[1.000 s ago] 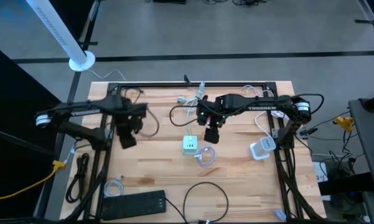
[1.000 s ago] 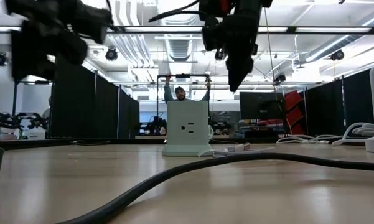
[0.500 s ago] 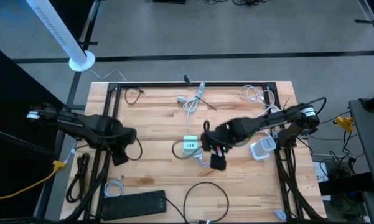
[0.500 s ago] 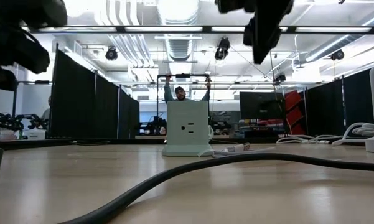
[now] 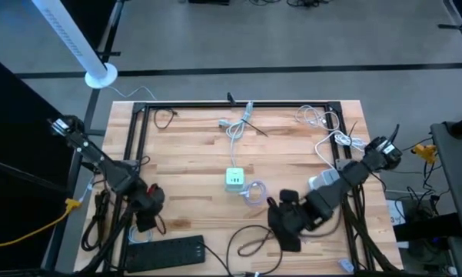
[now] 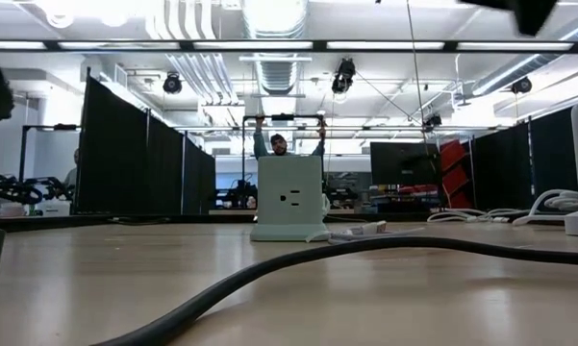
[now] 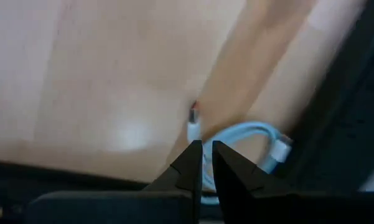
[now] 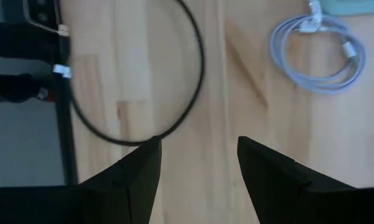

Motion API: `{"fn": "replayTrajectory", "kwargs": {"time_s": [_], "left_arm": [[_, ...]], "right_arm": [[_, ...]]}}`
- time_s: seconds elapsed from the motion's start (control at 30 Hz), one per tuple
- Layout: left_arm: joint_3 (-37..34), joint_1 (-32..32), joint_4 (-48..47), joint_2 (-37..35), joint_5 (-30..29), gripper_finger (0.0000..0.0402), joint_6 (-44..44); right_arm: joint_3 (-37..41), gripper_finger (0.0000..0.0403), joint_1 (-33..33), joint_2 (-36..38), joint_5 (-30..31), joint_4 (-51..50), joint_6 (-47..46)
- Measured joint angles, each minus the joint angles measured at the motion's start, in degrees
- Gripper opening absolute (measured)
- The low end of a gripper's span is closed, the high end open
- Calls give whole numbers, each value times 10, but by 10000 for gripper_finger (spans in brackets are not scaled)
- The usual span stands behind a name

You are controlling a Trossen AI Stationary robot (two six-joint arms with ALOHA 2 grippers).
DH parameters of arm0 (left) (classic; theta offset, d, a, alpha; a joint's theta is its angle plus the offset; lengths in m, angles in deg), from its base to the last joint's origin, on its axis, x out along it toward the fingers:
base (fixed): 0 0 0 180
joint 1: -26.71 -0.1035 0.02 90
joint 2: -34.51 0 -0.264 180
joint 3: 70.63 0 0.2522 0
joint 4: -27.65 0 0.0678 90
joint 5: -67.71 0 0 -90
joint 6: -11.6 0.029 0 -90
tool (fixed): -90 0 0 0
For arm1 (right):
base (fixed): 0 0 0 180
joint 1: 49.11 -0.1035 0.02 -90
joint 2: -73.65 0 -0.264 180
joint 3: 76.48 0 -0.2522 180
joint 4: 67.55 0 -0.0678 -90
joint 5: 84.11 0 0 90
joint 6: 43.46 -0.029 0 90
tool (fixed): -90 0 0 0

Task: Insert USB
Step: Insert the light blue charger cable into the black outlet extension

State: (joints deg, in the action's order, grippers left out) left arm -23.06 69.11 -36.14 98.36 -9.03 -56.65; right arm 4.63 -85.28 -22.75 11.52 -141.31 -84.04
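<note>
Left end effector (image 5: 147, 209) hangs closed and empty near a coiled blue cable (image 7: 236, 140); right end effector (image 5: 286, 228) is open. Pinch the cable's plug squarely before approaching the green charger (image 5: 234, 178).

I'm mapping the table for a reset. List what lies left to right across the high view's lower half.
Left gripper → black power strip → green charger cube → coiled white cable → right gripper → white adapter.

Two dark jointed arms; black wedge-shaped jaws
</note>
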Motion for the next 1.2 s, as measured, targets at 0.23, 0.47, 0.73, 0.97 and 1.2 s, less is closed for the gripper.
{"fn": "replayTrajectory", "kwargs": {"time_s": [0.23,0.47,0.73,0.97,1.2], "left_arm": [[-26,52,90,19,-15,35,-4],[-62,53,140,53,2,101,-12],[-39,53,135,58,43,165,-23],[41,55,-31,55,38,172,-171],[8,54,-34,54,57,149,-240]], "right_arm": [[0,195,-44,0,35,11,-80],[0,195,-44,-1,51,21,-99],[0,195,-40,-1,80,21,-91],[0,195,-34,-1,122,21,-77],[0,195,-32,-1,155,23,-69]]}}
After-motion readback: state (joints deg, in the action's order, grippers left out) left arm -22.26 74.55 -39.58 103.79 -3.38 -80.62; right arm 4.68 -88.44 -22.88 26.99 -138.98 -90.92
